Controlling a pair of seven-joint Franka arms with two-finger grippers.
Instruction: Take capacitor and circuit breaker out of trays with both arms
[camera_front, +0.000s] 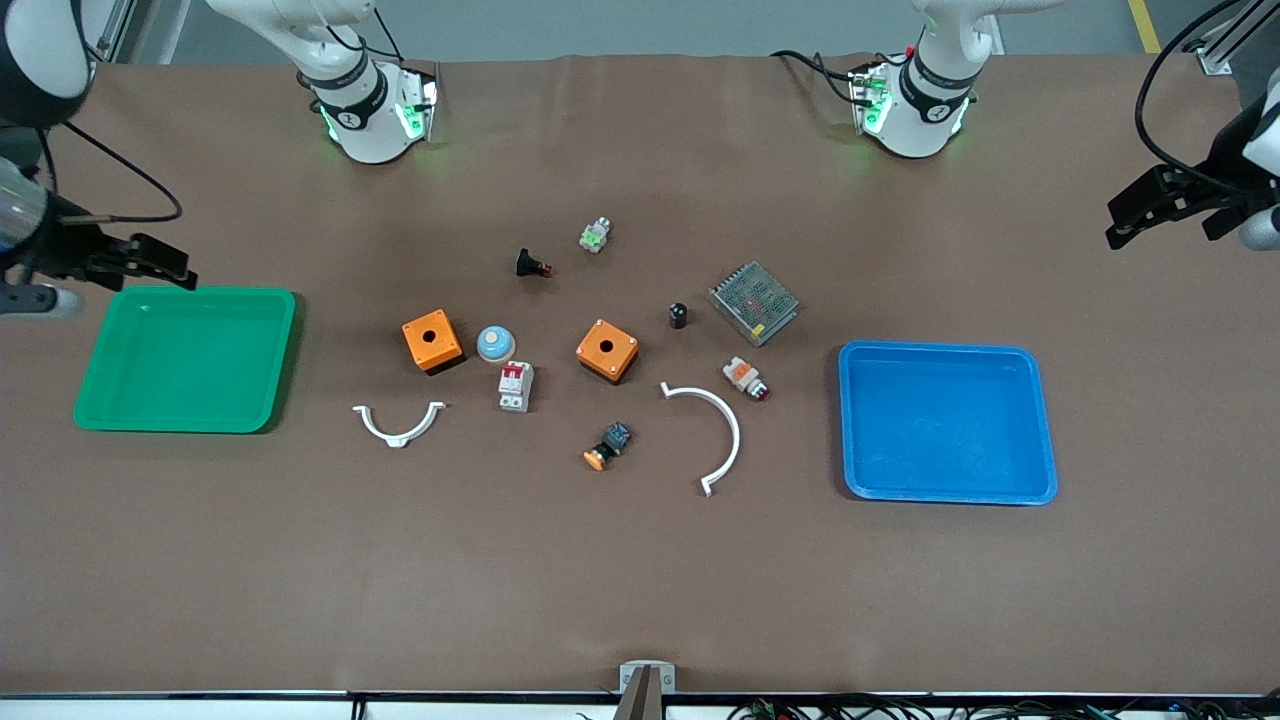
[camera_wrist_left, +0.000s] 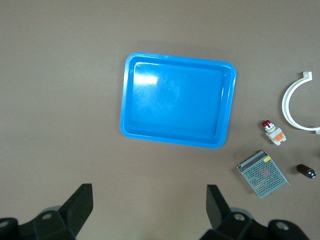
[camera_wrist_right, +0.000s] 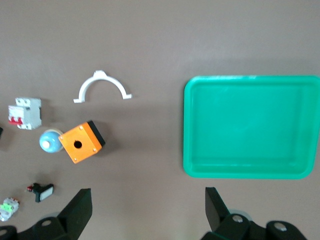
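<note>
Both trays, green (camera_front: 185, 360) and blue (camera_front: 945, 422), are empty. The capacitor (camera_front: 678, 315) and circuit breaker (camera_front: 515, 385) sit mid-worktop. The left claw (camera_front: 1150, 212) and right claw (camera_front: 150, 262) hang released at the worktop's ends. Nothing looks left to lift out.

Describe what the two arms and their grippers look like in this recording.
Both arms are white with black joint bands; their bases glow green at the table's edge, with black cables trailing from them. The left gripper and right gripper are dark, with two black, angular fingers each, seen also in the right wrist view. No other markings can be read.
</note>
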